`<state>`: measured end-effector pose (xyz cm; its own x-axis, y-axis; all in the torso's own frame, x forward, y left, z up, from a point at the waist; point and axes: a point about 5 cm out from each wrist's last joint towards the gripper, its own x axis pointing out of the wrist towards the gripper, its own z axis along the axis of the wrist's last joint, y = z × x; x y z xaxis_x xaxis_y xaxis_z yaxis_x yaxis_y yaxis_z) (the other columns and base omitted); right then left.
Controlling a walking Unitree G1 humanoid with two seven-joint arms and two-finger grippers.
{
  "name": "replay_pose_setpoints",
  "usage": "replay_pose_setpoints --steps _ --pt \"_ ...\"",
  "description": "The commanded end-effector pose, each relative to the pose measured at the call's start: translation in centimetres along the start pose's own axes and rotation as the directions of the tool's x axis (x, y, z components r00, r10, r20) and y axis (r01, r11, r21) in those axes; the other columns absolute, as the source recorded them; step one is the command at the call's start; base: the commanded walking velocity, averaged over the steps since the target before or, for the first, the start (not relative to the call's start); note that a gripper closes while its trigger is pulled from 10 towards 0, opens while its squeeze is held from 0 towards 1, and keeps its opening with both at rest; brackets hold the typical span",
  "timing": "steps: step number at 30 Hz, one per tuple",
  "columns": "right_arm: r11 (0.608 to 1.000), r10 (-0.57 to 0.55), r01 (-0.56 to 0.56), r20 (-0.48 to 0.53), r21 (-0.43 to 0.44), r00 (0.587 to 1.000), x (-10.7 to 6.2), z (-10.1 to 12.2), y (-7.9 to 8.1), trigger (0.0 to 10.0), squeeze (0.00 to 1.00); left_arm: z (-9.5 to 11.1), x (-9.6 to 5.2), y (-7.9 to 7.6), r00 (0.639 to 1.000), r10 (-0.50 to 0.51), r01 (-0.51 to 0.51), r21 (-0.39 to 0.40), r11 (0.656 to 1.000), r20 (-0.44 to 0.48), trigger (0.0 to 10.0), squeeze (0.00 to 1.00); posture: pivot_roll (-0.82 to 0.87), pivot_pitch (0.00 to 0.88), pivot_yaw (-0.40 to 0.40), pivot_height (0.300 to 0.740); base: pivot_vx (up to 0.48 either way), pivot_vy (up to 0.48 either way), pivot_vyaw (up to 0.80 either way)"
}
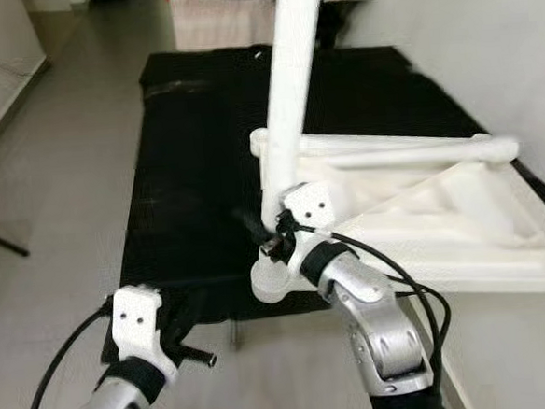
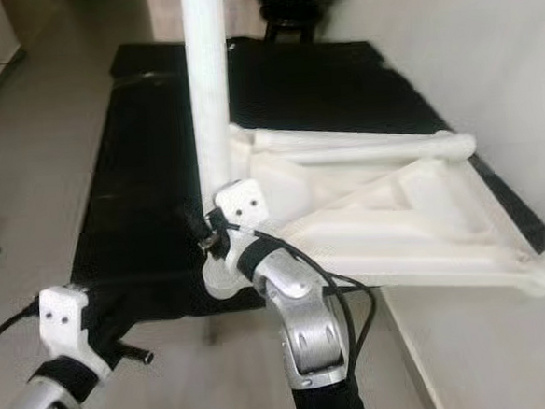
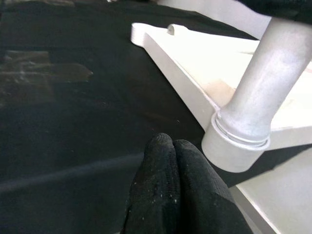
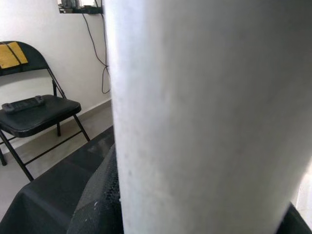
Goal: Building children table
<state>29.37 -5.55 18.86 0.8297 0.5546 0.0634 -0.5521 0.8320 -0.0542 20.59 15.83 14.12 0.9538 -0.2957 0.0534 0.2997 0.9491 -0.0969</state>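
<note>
The right gripper [image 1: 276, 234] has its jaws clamped on the white leg [image 1: 289, 100], low down near the round socket [image 1: 276, 281] at the tabletop's near corner. The leg stands upright in that socket; the white tabletop [image 1: 442, 221] lies upside down on the black mat [image 1: 195, 172]. The left gripper [image 3: 178, 187] hovers with jaws pressed together, empty, just beside the socket. This looks like the seating step, so next probably comes a firm downward push or twist.
</note>
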Motion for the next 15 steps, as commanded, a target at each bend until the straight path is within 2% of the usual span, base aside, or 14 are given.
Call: replay_pose_setpoints --steps 1,2,5,6,7,9,10,11,12,13,14,15 --pt "0.995 -0.067 0.082 -0.211 0.065 0.975 0.2 -3.7 0.3 0.0 0.0 -0.3 -0.2 0.2 1.0 0.021 -0.021 0.004 1.0 -0.009 10.0 0.0 -0.14 0.115 -0.122 0.74 0.0 0.0 0.0" --pt "0.995 -0.061 0.078 -0.218 0.069 0.974 0.2 -3.6 0.4 10.0 0.0 -0.3 -0.2 0.2 1.0 0.022 -0.022 0.003 1.0 -0.006 10.0 0.0 -0.14 0.118 -0.125 0.74 0.0 0.0 0.0" --pt "0.996 -0.018 0.036 -0.211 0.084 0.977 0.0 -3.0 1.1 10.0 0.0 -0.3 -0.1 0.1 1.0 0.012 -0.012 -0.001 1.0 -0.004 10.0 0.0 -0.14 0.121 -0.127 0.74 0.0 0.0 0.0" --pt "0.995 0.047 -0.031 -0.165 0.098 0.985 0.3 -2.1 1.3 10.0 1.0 -0.3 -0.1 0.0 1.0 0.006 -0.006 -0.003 1.0 -0.004 10.0 0.0 -0.15 0.132 -0.129 0.74 0.0 0.0 0.0" --pt "0.995 0.047 -0.031 -0.165 0.098 0.985 0.3 -2.1 1.3 10.0 1.0 -0.3 -0.1 0.0 1.0 0.006 -0.006 -0.003 1.0 -0.004 10.0 0.0 -0.15 0.132 -0.129 0.74 0.0 0.0 0.0" --pt "0.974 0.212 -0.208 -0.041 0.089 0.976 1.2 0.3 1.2 10.0 1.0 -0.2 -0.1 -0.2 1.0 -0.001 0.001 -0.008 1.0 -0.002 10.0 0.0 -0.15 0.14 -0.131 0.74 0.0 0.0 0.0" --pt "0.974 0.212 -0.208 -0.041 0.089 0.976 1.2 0.3 1.2 10.0 1.0 -0.2 -0.1 -0.2 1.0 -0.001 0.001 -0.008 1.0 -0.002 10.0 0.0 -0.15 0.14 -0.131 0.74 0.0 0.0 0.0" --pt "0.949 0.309 -0.309 0.013 0.059 0.951 1.5 1.4 0.8 10.0 1.0 -0.2 -0.2 -0.4 1.0 -0.003 0.003 -0.01 1.0 0.001 10.0 0.0 -0.14 0.152 -0.139 0.74 0.0 0.0 0.0" --pt "0.897 0.441 -0.442 0.039 0.012 0.897 1.8 2.5 0.2 10.0 1.0 -0.1 -0.3 -0.5 1.0 -0.005 0.005 -0.012 1.0 0.003 10.0 0.0 -0.14 0.162 -0.145 0.74 0.0 0.0 0.0" --pt "0.897 0.441 -0.442 0.039 0.012 0.897 1.8 2.5 0.2 10.0 1.0 -0.1 -0.3 -0.5 1.0 -0.005 0.005 -0.012 1.0 0.003 10.0 0.0 -0.14 0.162 -0.145 0.74 0.0 0.0 0.0" --pt "0.854 0.52 -0.52 0.045 -0.02 0.853 1.8 3.1 -0.3 10.0 1.0 -0.1 -0.4 -0.7 1.0 -0.005 0.005 -0.014 1.0 0.005 10.0 0.0 -0.14 0.165 -0.146 0.74 0.0 0.0 0.0" --pt "0.816 0.577 -0.574 0.04 -0.062 0.816 1.8 3.6 -0.8 10.0 0.6 0.0 -0.5 -0.8 1.0 -0.006 0.006 -0.014 1.0 0.007 10.0 0.0 -0.13 0.177 -0.151 0.74 0.0 0.0 0.0"
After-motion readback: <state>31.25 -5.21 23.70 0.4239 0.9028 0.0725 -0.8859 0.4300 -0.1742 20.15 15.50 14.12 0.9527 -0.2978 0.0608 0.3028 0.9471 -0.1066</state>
